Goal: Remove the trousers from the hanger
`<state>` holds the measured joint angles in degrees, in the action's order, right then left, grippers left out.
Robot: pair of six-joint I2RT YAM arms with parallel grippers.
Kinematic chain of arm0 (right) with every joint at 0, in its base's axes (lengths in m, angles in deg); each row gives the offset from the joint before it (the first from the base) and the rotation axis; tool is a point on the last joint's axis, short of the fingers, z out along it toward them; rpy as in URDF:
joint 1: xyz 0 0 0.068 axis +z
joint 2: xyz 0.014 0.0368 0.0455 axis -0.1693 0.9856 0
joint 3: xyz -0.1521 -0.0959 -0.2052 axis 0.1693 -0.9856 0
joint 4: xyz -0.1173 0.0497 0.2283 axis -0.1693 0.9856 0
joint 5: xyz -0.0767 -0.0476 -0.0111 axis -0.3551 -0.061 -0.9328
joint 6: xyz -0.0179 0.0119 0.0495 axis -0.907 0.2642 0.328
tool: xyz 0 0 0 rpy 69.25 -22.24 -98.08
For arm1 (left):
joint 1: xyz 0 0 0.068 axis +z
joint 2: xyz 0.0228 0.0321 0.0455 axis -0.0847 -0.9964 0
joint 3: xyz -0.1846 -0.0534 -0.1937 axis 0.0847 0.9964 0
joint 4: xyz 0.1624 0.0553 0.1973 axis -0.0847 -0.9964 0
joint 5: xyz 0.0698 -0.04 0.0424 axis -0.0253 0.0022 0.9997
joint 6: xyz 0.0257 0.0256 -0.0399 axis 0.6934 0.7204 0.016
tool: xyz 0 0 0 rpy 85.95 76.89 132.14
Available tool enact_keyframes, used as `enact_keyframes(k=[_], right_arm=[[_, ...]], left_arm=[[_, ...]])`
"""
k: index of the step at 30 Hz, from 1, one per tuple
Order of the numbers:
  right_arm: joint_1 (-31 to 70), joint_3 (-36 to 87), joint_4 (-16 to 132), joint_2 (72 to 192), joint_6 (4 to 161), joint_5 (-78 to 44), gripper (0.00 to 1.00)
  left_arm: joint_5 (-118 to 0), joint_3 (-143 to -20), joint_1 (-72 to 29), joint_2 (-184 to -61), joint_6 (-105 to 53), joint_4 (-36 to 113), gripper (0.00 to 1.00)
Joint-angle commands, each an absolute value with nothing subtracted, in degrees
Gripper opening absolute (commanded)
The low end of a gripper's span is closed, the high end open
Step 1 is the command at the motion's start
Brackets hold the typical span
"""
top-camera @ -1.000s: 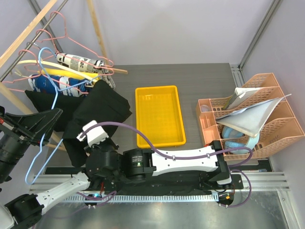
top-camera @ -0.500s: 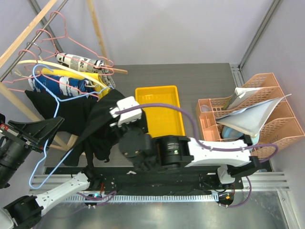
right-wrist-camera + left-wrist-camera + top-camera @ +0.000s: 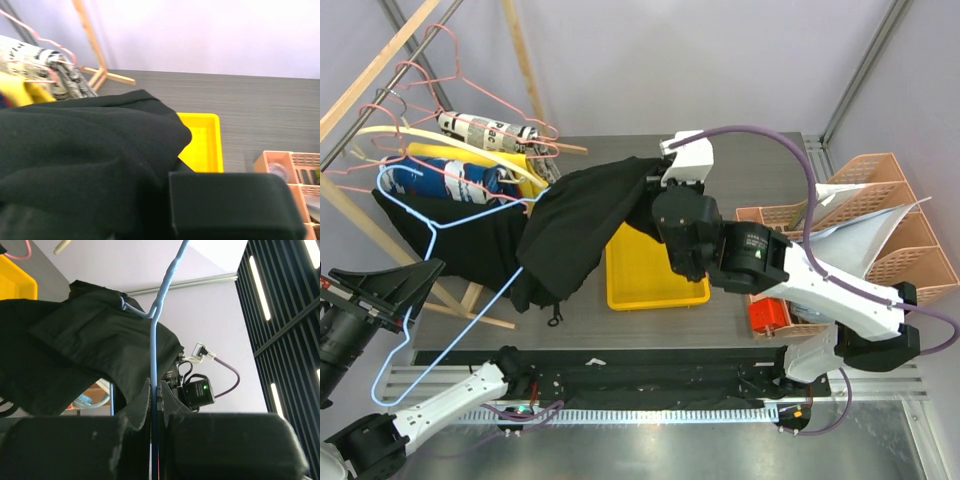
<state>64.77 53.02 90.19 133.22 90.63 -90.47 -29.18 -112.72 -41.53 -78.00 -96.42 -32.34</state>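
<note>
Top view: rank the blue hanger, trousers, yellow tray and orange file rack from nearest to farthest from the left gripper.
1. blue hanger: clamped in the left gripper, far left.
2. trousers: hanging left of centre, lifted by the right gripper.
3. yellow tray: centre of the table.
4. orange file rack: far right.

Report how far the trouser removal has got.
Done: the left end effector is shut on the blue hanger, and the right end effector is shut on the black trousers.
In hand: the trousers are stretched up over the far end of the yellow tray, away from the hanger.
Left: part of the cloth lies over the hanger wire, so it is not yet fully clear.
</note>
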Motion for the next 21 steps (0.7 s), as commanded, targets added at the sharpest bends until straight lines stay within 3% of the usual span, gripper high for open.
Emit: enact_keyframes(k=[1, 16, 21], right_arm=[[59.0, 56.7, 92.0, 134.0, 89.4, -87.9, 0.01], [44.9, 78.2, 92.2, 140.9, 77.7, -80.2, 0.01], [44.7, 87.3, 93.8, 141.4, 82.5, -72.2, 0.01]], left_arm=[[-24.3, -113.5, -41.6, -76.5, -96.0, -33.8, 0.00], [-20.0, -111.0, -41.6, -73.2, -94.7, -44.7, 0.00], [-19.9, -111.3, -41.6, -74.2, -93.8, -46.8, 0.00]])
